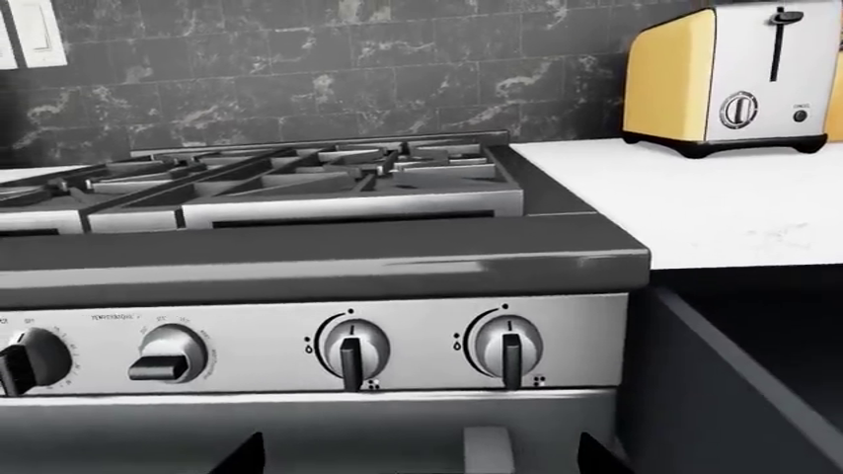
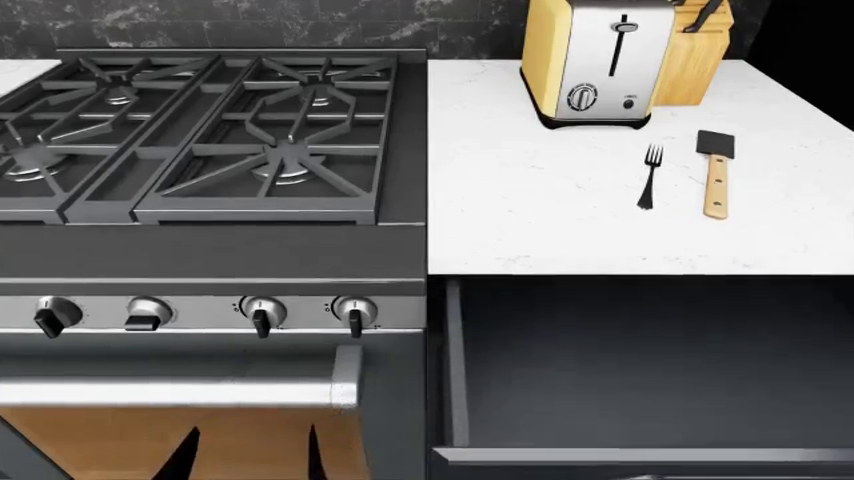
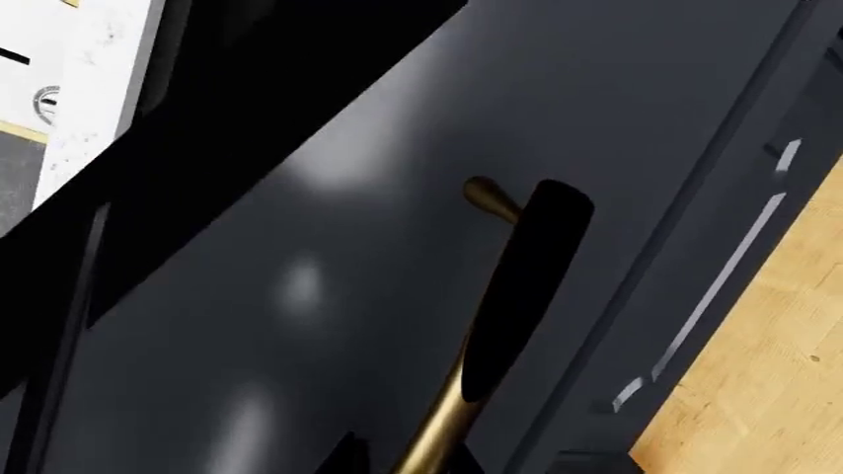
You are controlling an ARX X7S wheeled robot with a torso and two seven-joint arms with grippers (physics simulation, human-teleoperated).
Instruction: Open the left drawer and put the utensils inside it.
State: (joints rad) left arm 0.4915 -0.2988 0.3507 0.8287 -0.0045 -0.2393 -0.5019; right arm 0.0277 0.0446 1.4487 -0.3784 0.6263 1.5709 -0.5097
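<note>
Brass handle should be released cleanly, the left drawer being open; neither gripper's jaw state can be told

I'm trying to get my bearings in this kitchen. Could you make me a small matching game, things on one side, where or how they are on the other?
Things:
1. fork
2. toaster
3. left drawer
4. spatula

Descriptions:
A. pulled open, nothing visible inside
B. yellow and steel, by the backsplash
C. on the counter, nearest its right edge
D. on the counter, between stove and spatula

Pairs: 1-D, 2-B, 3-A, 4-C
</note>
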